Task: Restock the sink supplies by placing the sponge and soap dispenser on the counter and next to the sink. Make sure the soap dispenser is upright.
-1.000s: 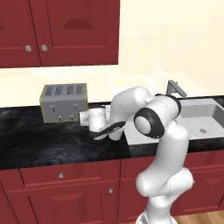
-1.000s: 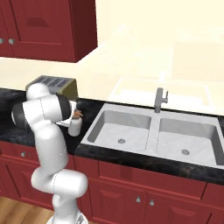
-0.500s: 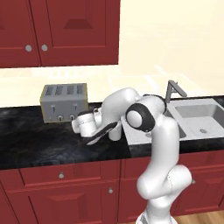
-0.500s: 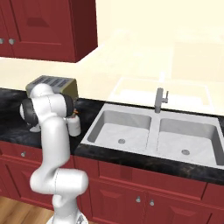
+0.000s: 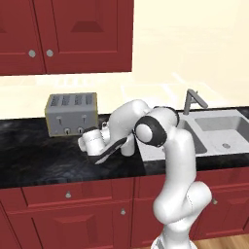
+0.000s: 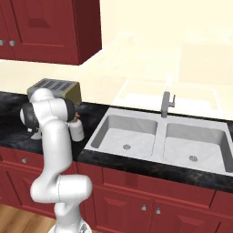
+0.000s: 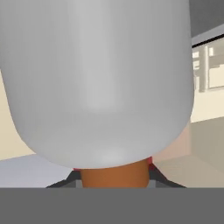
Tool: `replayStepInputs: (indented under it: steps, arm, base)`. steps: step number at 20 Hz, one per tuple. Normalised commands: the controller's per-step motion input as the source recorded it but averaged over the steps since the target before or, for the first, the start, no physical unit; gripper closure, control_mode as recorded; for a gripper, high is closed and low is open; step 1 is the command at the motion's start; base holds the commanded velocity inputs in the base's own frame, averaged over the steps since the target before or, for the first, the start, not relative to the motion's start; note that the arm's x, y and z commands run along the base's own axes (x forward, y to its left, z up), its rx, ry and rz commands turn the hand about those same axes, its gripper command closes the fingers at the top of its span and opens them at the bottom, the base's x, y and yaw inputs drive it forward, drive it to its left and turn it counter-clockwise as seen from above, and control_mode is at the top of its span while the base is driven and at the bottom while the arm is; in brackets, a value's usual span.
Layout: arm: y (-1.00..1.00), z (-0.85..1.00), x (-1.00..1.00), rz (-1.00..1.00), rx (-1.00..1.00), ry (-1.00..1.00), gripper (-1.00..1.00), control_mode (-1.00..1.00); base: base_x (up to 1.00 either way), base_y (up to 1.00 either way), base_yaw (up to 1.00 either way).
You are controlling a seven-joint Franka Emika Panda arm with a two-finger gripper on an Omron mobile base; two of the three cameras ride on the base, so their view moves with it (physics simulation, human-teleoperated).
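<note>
Item: bottle (image 6: 76,132), white, orange-brown pump top, standing upright on the counter (image 5: 44,160) just beside the left rim of the sink (image 6: 136,119), in front of the toaster (image 5: 71,114) and well apart from the tap (image 6: 166,103). Long axis: vertical, pump uppermost. Gripper (image 7: 113,179): drawn narrow, jaws either side of the orange neck, with the white body filling the hand view beyond them; it appears to be gripping the pump end, and comes in sideways from the toaster side, so the bottle lies straight ahead of the fingers, toward the sink. Judgement: placement looks all but done, and letting go without tipping the bottle is what remains. Change against a second ago: the bottle holds much the same spot; the arm's elbow has swung toward the toaster and the hand sits a little lower; grip unchanged.
</note>
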Motion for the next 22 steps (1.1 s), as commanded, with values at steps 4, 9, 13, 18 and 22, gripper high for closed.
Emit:
replayStepInputs:
  steps: [4, 9, 13, 18, 22]
  arm:
    - [-0.26, -0.18, 0.01, 0.0, 0.0, 0.0, 1.0, -1.0]
    - [-0.1, -0.17, 0.0, 0.0, 0.0, -0.01, -1.0, -1.0]
    - [0.0, -0.09, 0.0, 0.0, 0.0, 0.0, -1.0, -1.0]
    - [0.0, 0.0, 0.0, 0.0, 0.0, 0.0, -1.0, -1.0]
    - [0.01, 0.0, 0.0, 0.01, 0.0, 0.0, -1.0, -1.0]
  base:
    - [0.0, 0.0, 0.0]
    - [0.0, 0.0, 0.0]
    - [0.0, 0.0, 0.0]
    - [0.0, 0.0, 0.0]
    - [0.0, 0.0, 0.0]
